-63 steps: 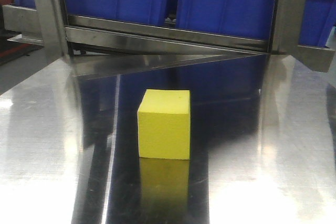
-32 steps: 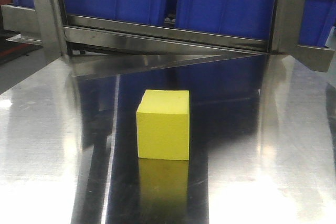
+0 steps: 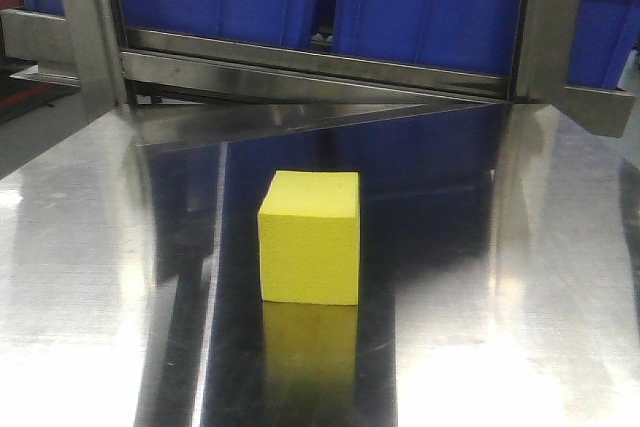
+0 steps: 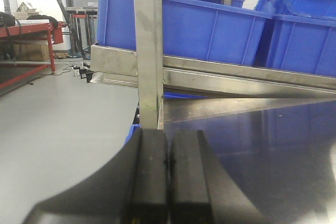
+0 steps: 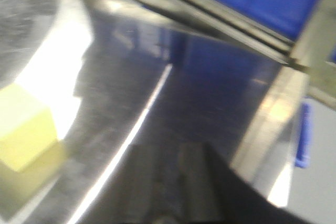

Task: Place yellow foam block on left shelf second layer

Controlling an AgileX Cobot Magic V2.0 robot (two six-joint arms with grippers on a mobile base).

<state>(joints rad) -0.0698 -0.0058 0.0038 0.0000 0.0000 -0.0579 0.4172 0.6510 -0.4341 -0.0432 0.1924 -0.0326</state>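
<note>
Block (image 3: 310,237): sits flat on steel tabletop (image 3: 80,277), mid front view, upright, its reflection below it. Blue bins (image 3: 420,7) on rack behind, well apart from block. Your left fingers (image 4: 149,182): pressed together, nothing between them, pointing toward rack post (image 4: 148,51). Your right fingers (image 5: 191,177): view badly blurred (heavy smear throughout), so spacing cannot be told. In that view, block (image 5: 23,129) lies at left edge, apart from fingers.

Matt, finely grained yellow foam block (image 3: 310,237) on glossy polished metal table (image 3: 80,277); smooth blue plastic bins (image 3: 430,7)
</note>
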